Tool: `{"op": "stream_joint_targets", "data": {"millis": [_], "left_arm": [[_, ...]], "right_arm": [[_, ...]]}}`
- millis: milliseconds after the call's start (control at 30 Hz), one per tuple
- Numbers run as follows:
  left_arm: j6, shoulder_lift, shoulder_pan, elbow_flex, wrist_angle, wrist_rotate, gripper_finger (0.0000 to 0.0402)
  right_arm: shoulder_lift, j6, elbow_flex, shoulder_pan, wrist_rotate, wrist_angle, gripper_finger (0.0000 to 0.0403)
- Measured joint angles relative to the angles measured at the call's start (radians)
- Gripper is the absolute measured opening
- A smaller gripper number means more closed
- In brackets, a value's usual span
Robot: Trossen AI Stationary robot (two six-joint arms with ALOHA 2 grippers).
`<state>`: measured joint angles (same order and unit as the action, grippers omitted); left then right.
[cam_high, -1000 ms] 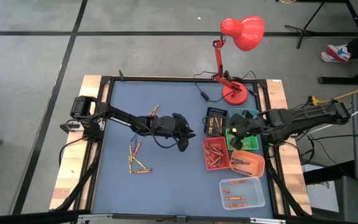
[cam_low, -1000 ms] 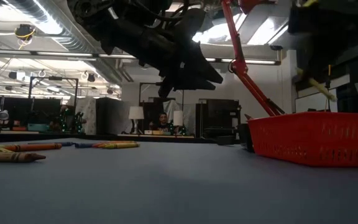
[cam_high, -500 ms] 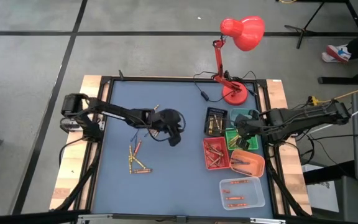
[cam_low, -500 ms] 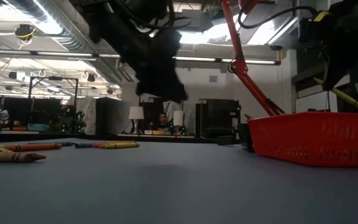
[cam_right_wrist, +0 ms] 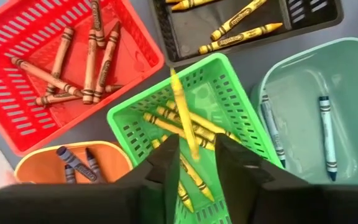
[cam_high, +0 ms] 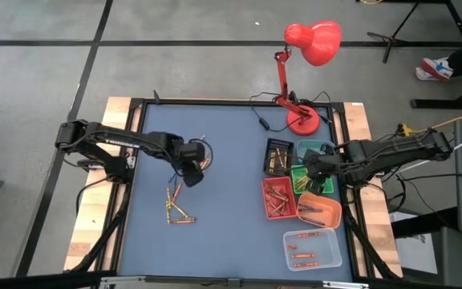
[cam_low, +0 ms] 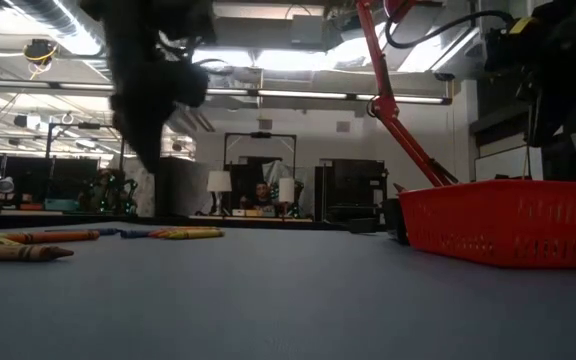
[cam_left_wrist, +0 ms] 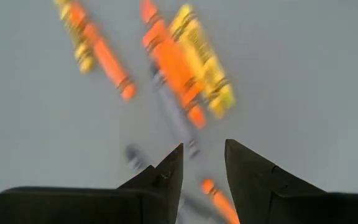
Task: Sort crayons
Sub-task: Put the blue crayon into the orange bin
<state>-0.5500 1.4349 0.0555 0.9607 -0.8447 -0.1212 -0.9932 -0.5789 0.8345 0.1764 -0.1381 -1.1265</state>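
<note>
Yellow crayon [cam_right_wrist: 184, 116] drops into the green tray [cam_right_wrist: 128, 117] – right gripper [cam_right_wrist: 193, 163] parted above it; left gripper [cam_left_wrist: 202, 163] open over loose crayons [cam_high: 176, 206]

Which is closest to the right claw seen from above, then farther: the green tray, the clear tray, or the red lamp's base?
From the right claw in the high view:
1. Green tray, directly beneath it.
2. Red lamp's base, at the table's far edge.
3. Clear tray, at the near edge, a bit farther.

Motion blur smears the crayons [cam_left_wrist: 185, 68] in the left wrist view.
</note>
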Motion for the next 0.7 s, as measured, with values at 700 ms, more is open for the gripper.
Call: {"op": "stream_joint_targets", "data": {"millis": [700], "left_arm": [[-0.129, 0.003, 0.060, -0.288, 0.118, -0.046, 0.0103]], "right_arm": [[0.000, 0.000, 0.000, 0.000, -0.001, 0.030, 0.0131]]}}
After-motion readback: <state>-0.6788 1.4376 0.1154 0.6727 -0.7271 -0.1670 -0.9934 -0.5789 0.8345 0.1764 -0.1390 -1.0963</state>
